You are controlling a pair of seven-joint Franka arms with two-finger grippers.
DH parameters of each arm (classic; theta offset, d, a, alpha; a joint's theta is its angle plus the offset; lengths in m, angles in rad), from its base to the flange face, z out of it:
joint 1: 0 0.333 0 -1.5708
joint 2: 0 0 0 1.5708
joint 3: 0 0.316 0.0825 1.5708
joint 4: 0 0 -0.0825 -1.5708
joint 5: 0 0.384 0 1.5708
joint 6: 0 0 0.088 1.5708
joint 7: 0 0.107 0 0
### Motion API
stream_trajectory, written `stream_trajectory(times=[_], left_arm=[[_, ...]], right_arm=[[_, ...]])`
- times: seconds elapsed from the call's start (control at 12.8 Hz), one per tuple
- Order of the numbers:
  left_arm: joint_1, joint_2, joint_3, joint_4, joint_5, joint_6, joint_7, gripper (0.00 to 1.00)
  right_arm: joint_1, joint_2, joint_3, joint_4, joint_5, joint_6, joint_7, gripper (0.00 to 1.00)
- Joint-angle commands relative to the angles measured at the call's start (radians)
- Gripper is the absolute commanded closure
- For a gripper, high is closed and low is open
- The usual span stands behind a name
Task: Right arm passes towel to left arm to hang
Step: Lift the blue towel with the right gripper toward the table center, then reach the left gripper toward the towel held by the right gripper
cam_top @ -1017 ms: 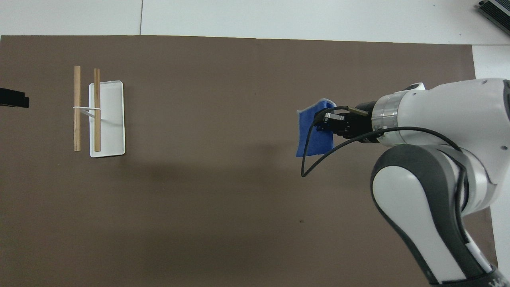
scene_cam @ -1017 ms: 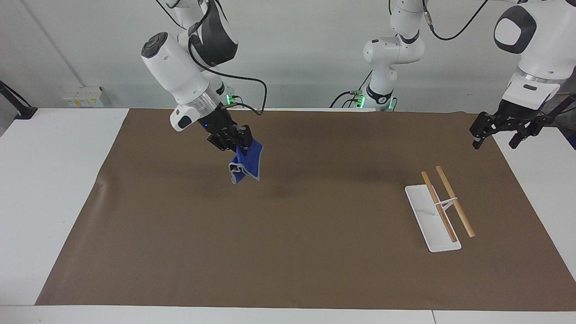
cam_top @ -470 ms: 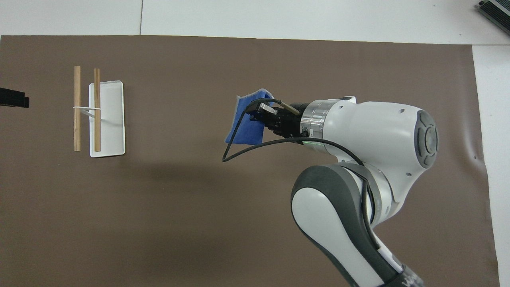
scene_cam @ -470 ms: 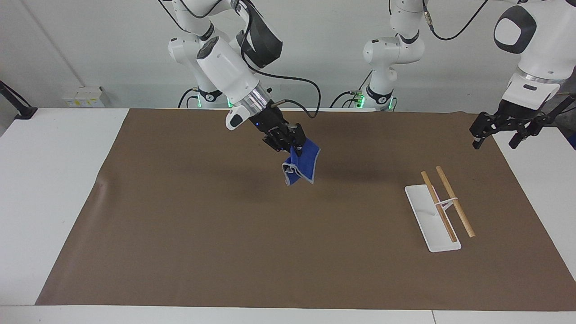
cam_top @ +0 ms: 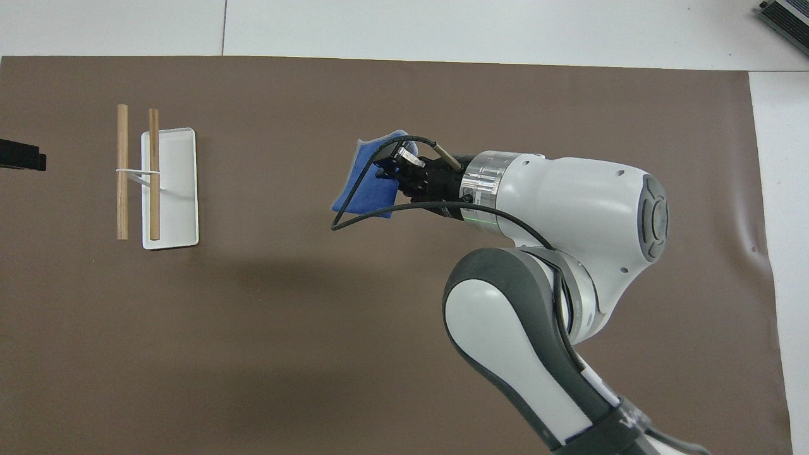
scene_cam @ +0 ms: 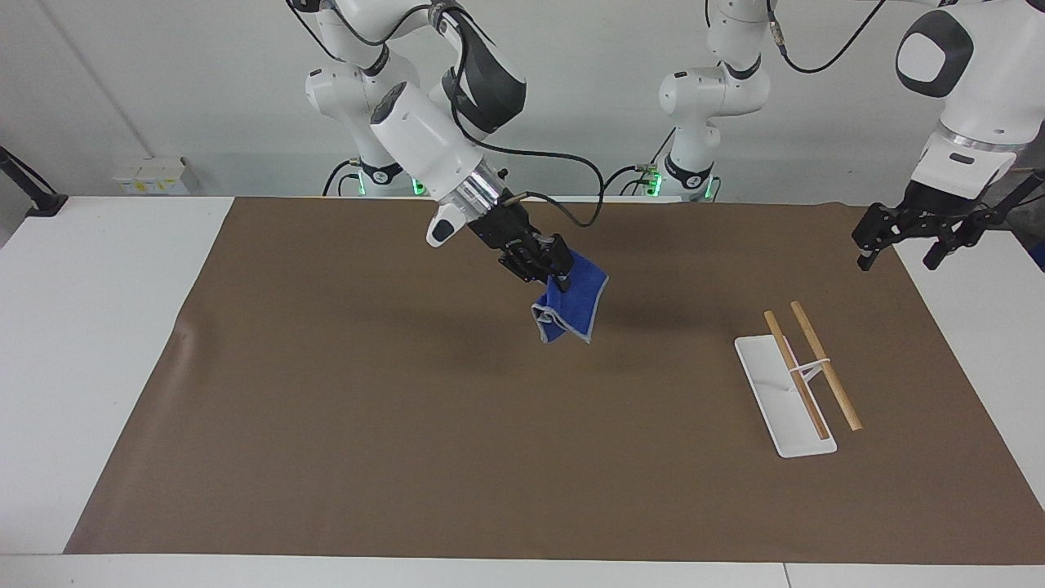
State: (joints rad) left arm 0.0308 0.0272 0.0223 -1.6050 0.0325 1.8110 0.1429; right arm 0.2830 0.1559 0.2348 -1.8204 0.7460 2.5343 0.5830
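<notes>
Towel (scene_cam: 571,309) now nearer rack (scene_cam: 785,398)

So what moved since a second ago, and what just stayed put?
The right gripper carried the blue towel through the air over the brown mat, toward the left arm's end of the table, staying shut on it. The left gripper kept waiting, open, and the wooden rack didn't move.
</notes>
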Motion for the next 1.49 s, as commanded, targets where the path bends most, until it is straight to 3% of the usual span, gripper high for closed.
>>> stream_trajectory(times=[0.0,0.47,0.63,0.86,1.1,1.41], left_arm=[[0.000,-0.030,0.002,-0.036,-0.013,0.005,-0.006,0.00],[-0.012,-0.032,0.001,-0.039,-0.013,0.002,-0.019,0.00],[-0.014,-0.055,-0.001,-0.075,-0.013,-0.019,-0.099,0.00],[-0.081,-0.121,-0.010,-0.221,-0.078,0.058,-0.286,0.00],[-0.185,-0.176,-0.012,-0.373,-0.184,0.274,-0.655,0.00],[-0.349,-0.185,-0.012,-0.450,-0.187,0.462,-1.095,0.00]], right_arm=[[0.001,0.014,0.001,0.021,0.024,0.009,0.017,1.00],[-0.001,0.020,0.001,0.021,0.024,0.008,0.011,1.00],[-0.001,0.020,0.001,0.019,0.024,0.006,0.009,1.00],[-0.001,0.020,0.001,0.019,0.024,0.004,0.008,1.00],[-0.001,0.019,0.001,0.018,0.022,0.001,0.006,1.00],[-0.001,0.019,0.001,0.016,0.016,0.001,0.005,1.00]])
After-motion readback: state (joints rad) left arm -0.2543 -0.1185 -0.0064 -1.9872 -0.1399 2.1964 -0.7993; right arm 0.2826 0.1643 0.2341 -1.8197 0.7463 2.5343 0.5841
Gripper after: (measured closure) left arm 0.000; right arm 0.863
